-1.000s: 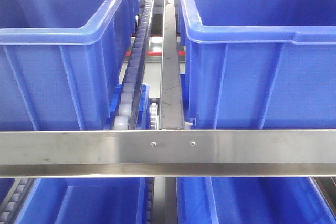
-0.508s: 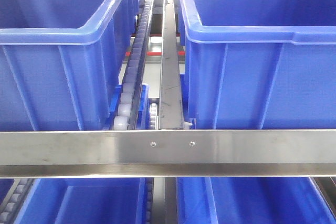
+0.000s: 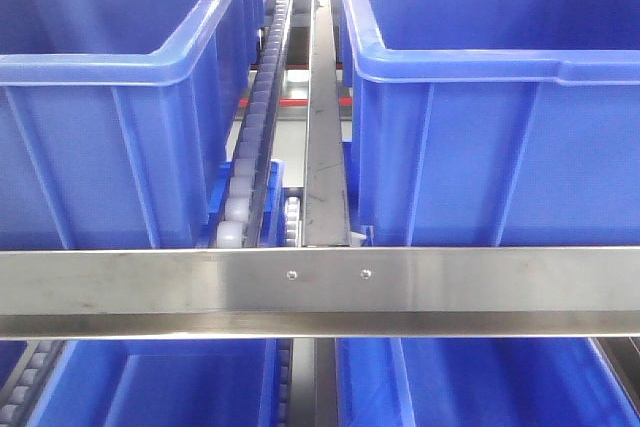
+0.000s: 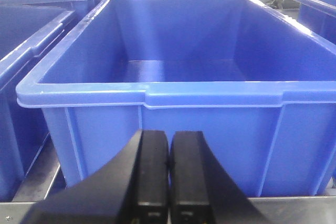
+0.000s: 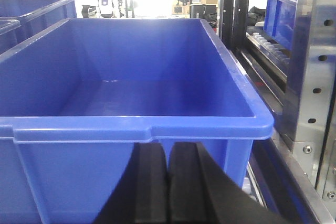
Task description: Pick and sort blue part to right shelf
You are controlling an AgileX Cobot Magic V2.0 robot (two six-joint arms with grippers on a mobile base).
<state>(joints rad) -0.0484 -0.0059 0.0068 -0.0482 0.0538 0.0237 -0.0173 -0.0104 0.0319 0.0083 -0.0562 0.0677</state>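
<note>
The blue part is out of view in every frame. The right shelf (image 3: 320, 287) fills the front view: a steel crossbar, white roller tracks (image 3: 255, 137) and large blue bins in tiers. My left gripper (image 4: 168, 140) is shut with nothing between its black fingers, just in front of the near wall of an empty blue bin (image 4: 178, 95). In the right wrist view my right gripper (image 5: 168, 153) is also shut and empty, facing the near wall of another empty blue bin (image 5: 136, 127). Neither gripper shows in the front view.
Two upper bins (image 3: 100, 77) (image 3: 500, 67) flank a steel rail (image 3: 325, 127). More blue bins (image 3: 500, 382) sit on the tier below. A perforated steel upright (image 5: 310, 93) stands close to the right of my right gripper. Neighbouring bins (image 4: 21, 40) crowd the left one.
</note>
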